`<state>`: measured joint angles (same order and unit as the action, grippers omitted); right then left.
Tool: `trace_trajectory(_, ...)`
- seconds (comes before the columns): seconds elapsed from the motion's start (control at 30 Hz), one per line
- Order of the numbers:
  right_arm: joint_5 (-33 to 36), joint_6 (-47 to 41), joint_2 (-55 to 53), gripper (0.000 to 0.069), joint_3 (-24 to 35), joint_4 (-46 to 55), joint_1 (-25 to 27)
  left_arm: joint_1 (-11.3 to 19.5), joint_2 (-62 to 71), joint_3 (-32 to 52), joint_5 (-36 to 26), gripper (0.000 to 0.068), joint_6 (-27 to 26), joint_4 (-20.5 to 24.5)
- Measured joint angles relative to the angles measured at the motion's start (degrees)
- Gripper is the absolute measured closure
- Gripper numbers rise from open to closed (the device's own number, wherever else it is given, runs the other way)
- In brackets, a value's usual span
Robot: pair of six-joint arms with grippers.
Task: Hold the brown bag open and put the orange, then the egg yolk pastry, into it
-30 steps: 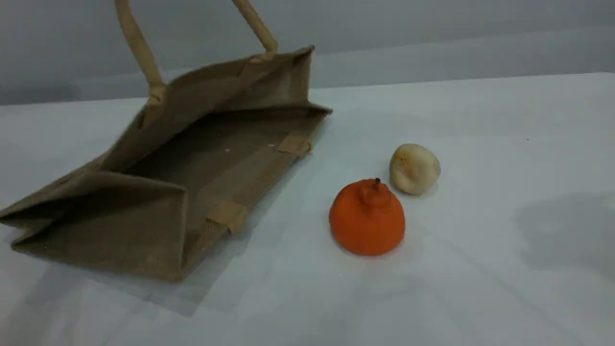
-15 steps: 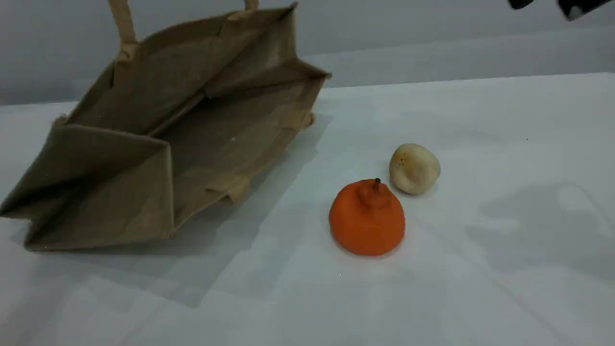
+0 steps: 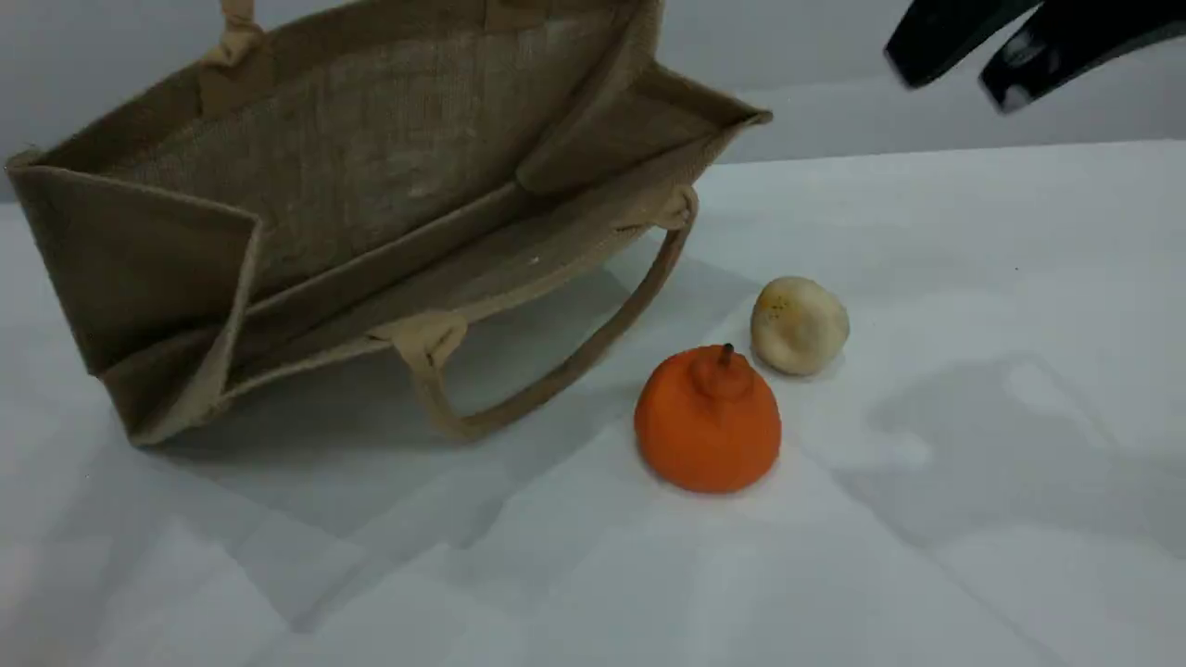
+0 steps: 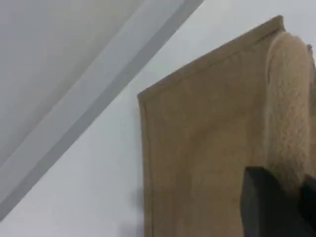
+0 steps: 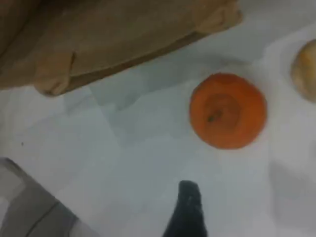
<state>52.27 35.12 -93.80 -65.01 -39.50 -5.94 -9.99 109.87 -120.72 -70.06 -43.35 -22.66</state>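
The brown bag (image 3: 371, 185) hangs tilted at the left, its mouth gaping toward the camera and its front loop handle (image 3: 556, 371) drooping onto the table. Its rear handle (image 4: 289, 108) runs up out of the scene view and into my left gripper (image 4: 289, 202), which is shut on it. The orange (image 3: 709, 421) stands stem up on the table right of the bag, also below my right wrist camera (image 5: 228, 111). The egg yolk pastry (image 3: 799, 324) lies just behind it, apart from it. My right gripper (image 3: 950, 79) hovers open at the top right, high above both foods.
The white table (image 3: 973, 509) stretches bare to the right and front of the foods. A grey wall (image 3: 834, 56) backs it. In the right wrist view a grey patch (image 5: 24, 207) shows at the lower left corner.
The bag has been lifted and swung more upright, its mouth wider and its front handle now hanging free. My right gripper has come down into view at the top right. Orange and pastry have not moved.
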Motion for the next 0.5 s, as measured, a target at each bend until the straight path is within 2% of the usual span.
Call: trace_trajectory(0.5,-10.01,-0.12,-12.98,0.016,0.0,0.16,-7.79,0.0,0.05,0.0,0.09,0.0596,0.1,0.0)
